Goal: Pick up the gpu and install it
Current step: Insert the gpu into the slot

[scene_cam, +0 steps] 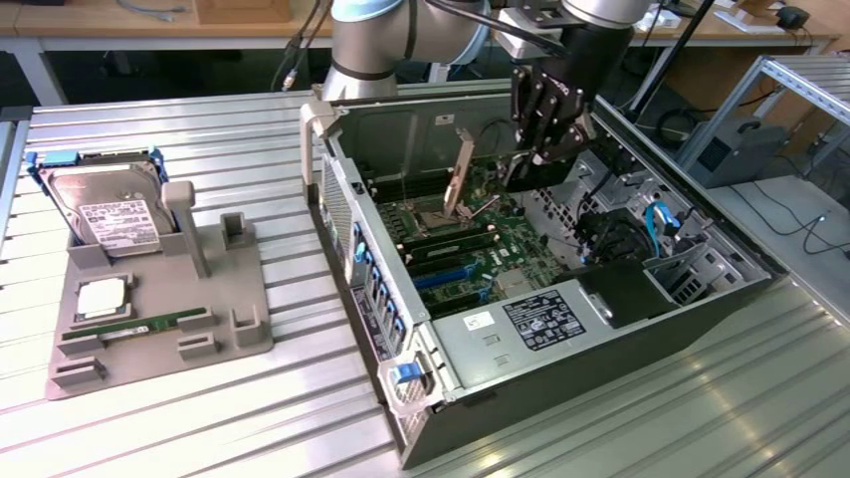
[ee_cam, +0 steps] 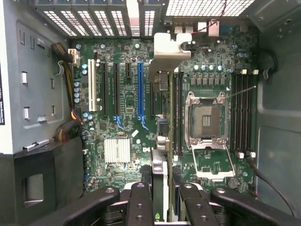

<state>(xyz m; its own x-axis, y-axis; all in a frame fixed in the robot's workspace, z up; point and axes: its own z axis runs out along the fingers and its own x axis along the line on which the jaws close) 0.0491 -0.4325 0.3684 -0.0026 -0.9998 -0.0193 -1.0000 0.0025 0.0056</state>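
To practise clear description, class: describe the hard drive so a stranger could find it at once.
On the exterior view's left, beside the open computer case, sits a grey holder. At its far end leans the hard drive: silver, white-labelled, blue-framed, far larger than the green memory stick nearby.

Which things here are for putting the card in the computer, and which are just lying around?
For the job: gripper, shut on the graphics card, over the open computer case.
Just lying about: hard drive, memory stick, and the grey tray holding them.
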